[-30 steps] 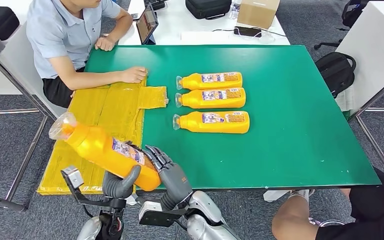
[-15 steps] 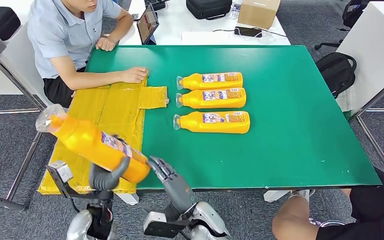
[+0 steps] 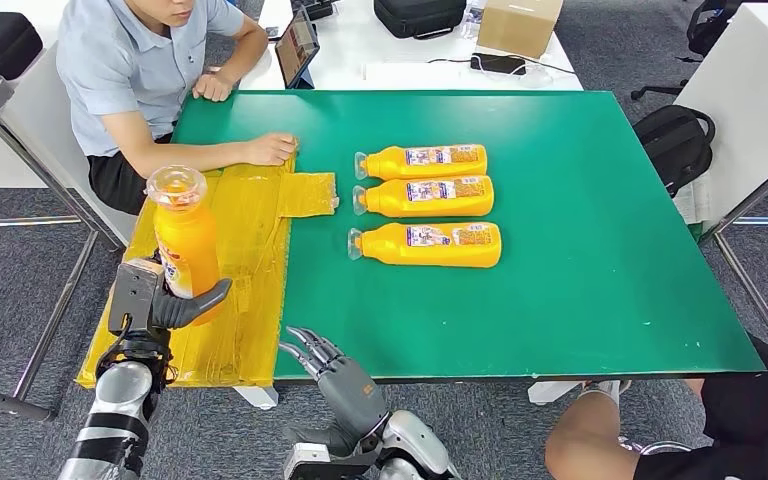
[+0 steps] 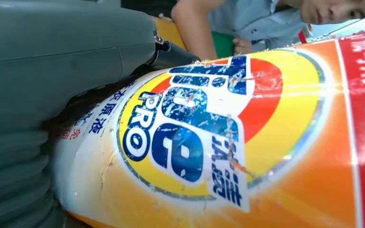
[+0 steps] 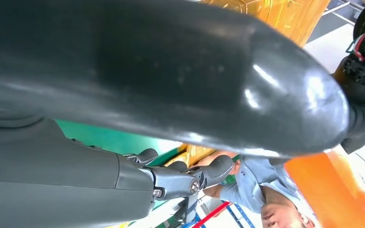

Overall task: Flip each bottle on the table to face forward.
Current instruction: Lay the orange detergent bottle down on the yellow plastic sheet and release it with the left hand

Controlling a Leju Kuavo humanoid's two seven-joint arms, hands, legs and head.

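A: Orange plastic bottle [image 3: 186, 243], clear cap up, held upright in robot's left hand [image 3: 175, 303], over the yellow taped sheet [image 3: 235, 260] at the bench's left-front part. Thumb wraps the lower body.

B: Why upright?

A: Prob. mid-turn. In the left wrist view the big logo label [image 4: 204, 128] faces the wrist cam, so hand grips from the label side; likely it's being rotated so the label ends up facing fwd before laying down.

B: Other hand?

A: Right hand [image 3: 335, 372] at the bench's near edge, holding nothing, fingers spread and pointing toward the bottle. Looks like a helper pose, ready to steady or re-grip.

B: Rest of the bottles?

A: Three bottles [image 3: 425, 205] lie on green bench top [image 3: 600, 220], mid, side by side, caps to the left, labels up. Judged done already. Neat row leaves room nearer the robot for the held one.

B: Anyone near?

A: A seated person at far left, one hand [image 3: 268, 149] resting on the sheet's far edge, well apart from the bottle.
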